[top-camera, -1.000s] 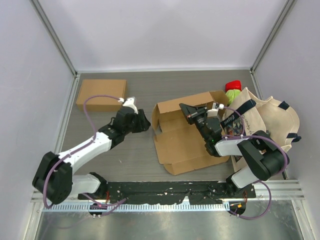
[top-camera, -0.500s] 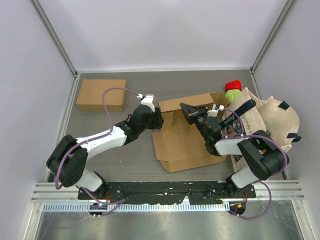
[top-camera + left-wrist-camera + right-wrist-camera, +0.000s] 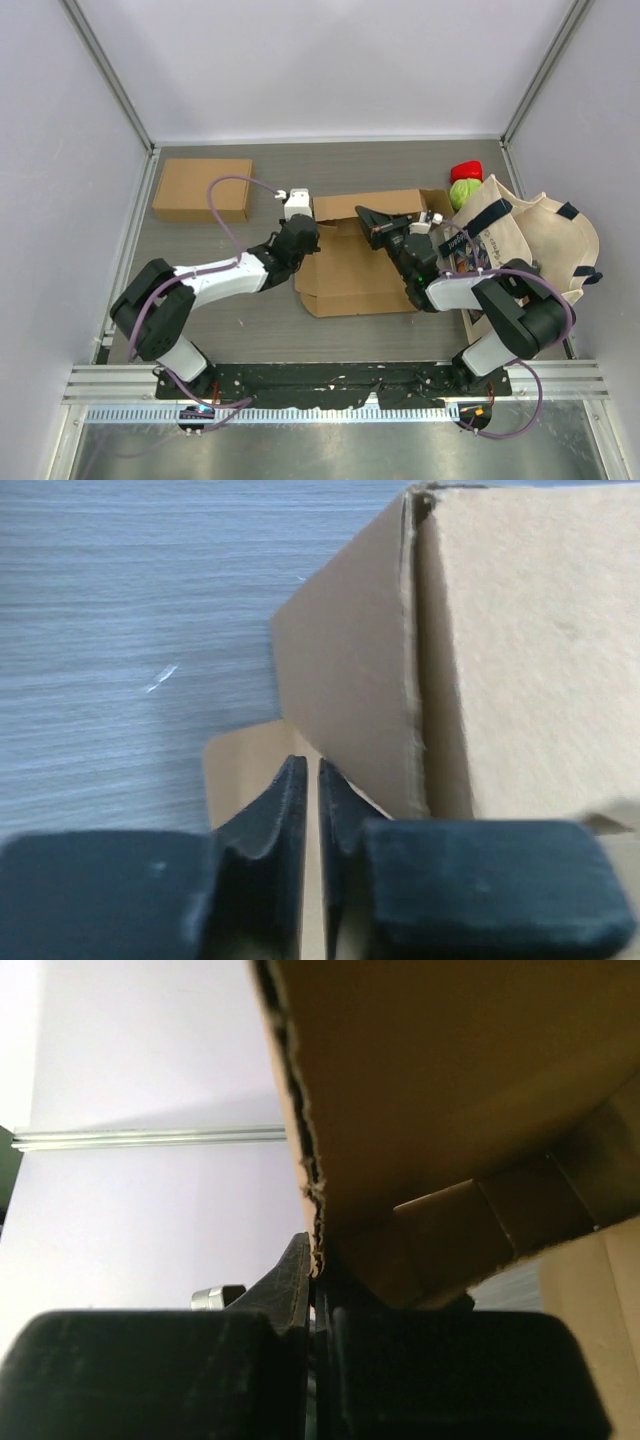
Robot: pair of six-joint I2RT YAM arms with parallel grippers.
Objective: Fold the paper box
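Paper box [image 3: 355,270] sits mid-table [image 3: 250,320], walls half raised. Right tool [image 3: 312,1260] is clenched on a raised panel's ragged edge. Left tool [image 3: 308,770] is nearly closed at the corner flap; gripping it? Can't tell. Best play: pinch squarely, fold along the crease, right side bracing.

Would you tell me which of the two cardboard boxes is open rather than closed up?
The middle box, its flaps spread and the right gripper clamped on its wall; the far-left box is closed and untouched.
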